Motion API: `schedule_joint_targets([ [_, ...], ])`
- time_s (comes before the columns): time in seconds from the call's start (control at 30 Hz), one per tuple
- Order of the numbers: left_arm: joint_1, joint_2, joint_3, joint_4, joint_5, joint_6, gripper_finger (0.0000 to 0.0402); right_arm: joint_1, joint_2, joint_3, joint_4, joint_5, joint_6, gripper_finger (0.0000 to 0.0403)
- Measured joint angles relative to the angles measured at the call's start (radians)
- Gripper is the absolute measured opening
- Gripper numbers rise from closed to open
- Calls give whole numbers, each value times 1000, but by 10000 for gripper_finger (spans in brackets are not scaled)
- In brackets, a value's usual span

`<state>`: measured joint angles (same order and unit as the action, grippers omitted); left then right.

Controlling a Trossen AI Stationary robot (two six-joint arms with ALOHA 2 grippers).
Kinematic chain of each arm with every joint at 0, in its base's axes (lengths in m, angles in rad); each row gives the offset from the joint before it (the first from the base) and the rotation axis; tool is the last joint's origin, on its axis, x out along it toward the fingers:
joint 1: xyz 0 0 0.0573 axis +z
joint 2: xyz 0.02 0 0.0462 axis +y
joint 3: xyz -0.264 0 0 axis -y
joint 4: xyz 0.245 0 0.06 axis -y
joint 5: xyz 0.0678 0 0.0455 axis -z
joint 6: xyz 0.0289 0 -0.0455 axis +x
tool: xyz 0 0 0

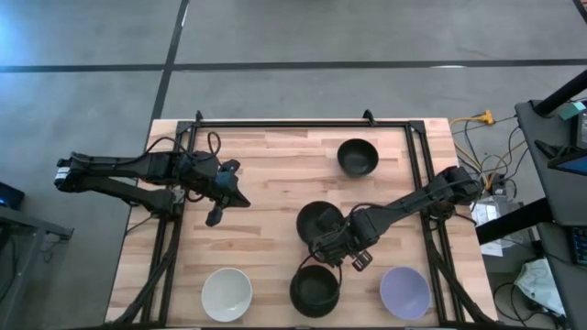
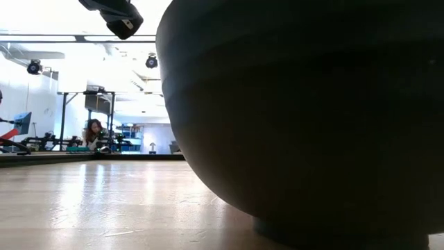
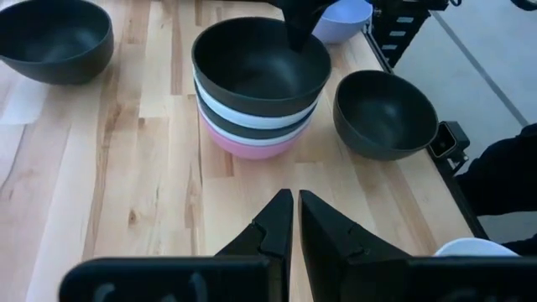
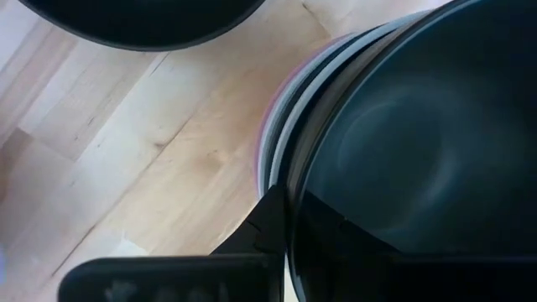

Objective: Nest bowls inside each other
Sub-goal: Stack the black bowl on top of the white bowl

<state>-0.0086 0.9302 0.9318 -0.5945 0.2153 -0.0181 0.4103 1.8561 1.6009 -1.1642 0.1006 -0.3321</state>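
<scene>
Filling most of the low view, a black bowl is sitting on the tabletop right against the lens, and a dark gripper tip is hanging at the upper left of the frame; it belongs to the left arm. A person is sitting far back in the room.

From above, the stack is standing at the middle of the frame, its top bowl black. The right gripper is reaching in from the right and pressing against the stack's lower right rim. Just below it, a single black bowl is resting near the bottom edge, with a white bowl to its left and a lavender bowl to its right. Another black bowl is sitting apart at the upper centre. The left gripper is hovering left of centre, well apart from every bowl.

Through the left wrist camera, the left gripper is showing its fingers clenched together on nothing, and the stack ahead is showing black, white, black, white and pink layers.

Through the right wrist camera, the right gripper is shut on nothing at the rim of the stack's top black bowl.
</scene>
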Motion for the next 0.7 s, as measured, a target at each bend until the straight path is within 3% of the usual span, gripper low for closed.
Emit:
schedule_joint_targets([
  [0.27, 0, 0, 0, 0, 0, 9, 8, -14, -2, 0, 0, -9, 112, 30],
  [0.7, 0, 0, 0, 0, 0, 26, 8, -18, -33, 0, 0, -29, 150, 106],
])
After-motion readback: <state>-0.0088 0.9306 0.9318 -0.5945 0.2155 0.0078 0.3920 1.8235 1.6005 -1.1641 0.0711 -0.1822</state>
